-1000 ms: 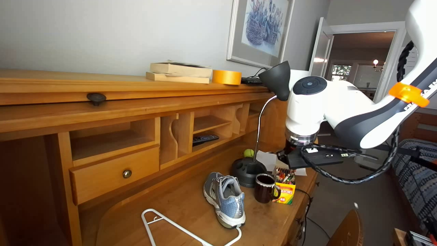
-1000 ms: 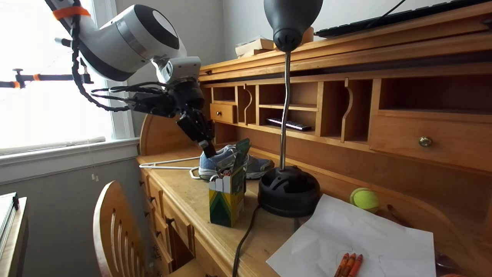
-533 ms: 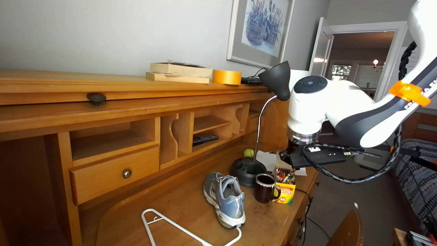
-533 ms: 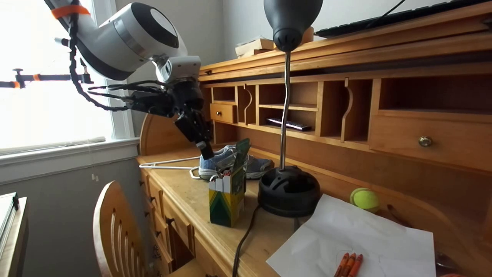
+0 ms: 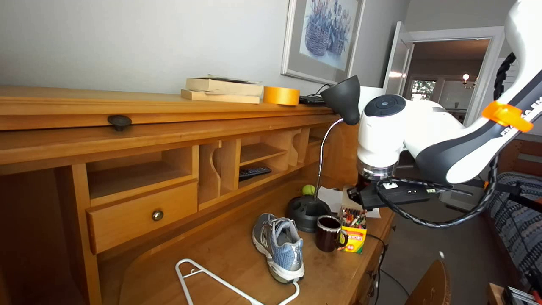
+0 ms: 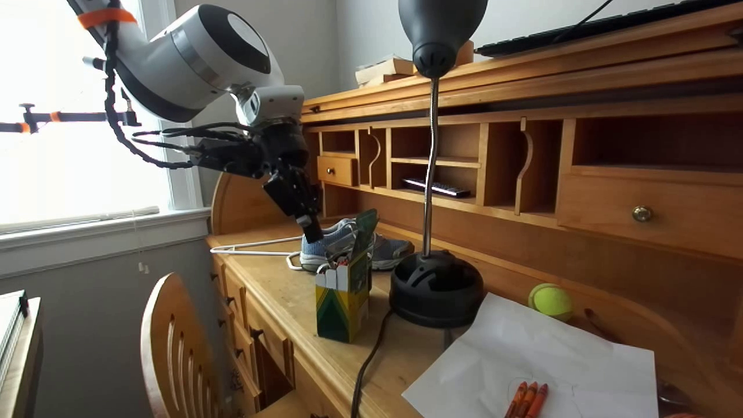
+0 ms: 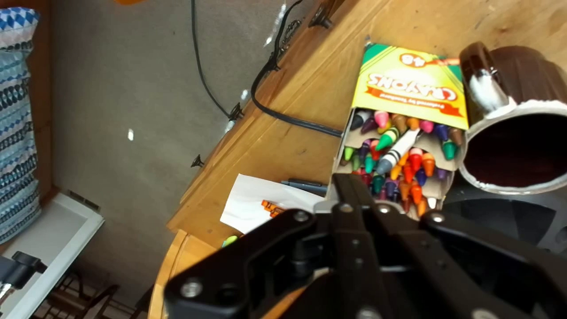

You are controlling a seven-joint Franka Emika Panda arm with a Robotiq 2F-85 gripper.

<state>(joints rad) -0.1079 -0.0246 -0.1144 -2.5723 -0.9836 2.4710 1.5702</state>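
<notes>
Gripper point(image 6: 313, 234) pressed together, I hover near the open crayon box point(image 6: 342, 310), which stands by the front edge of the desk point(image 6: 284, 278), with the brown mug point(image 5: 327, 235) just beside it and the lamp base point(image 6: 436, 313) farther from that edge.

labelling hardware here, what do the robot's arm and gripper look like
The Franka Emika Panda arm is white and rounded, with dark grey panels, partly visible lettering and an orange band. A thick black cable runs along it. The Robotiq gripper is black, with slim fingers and silver screws.
</notes>
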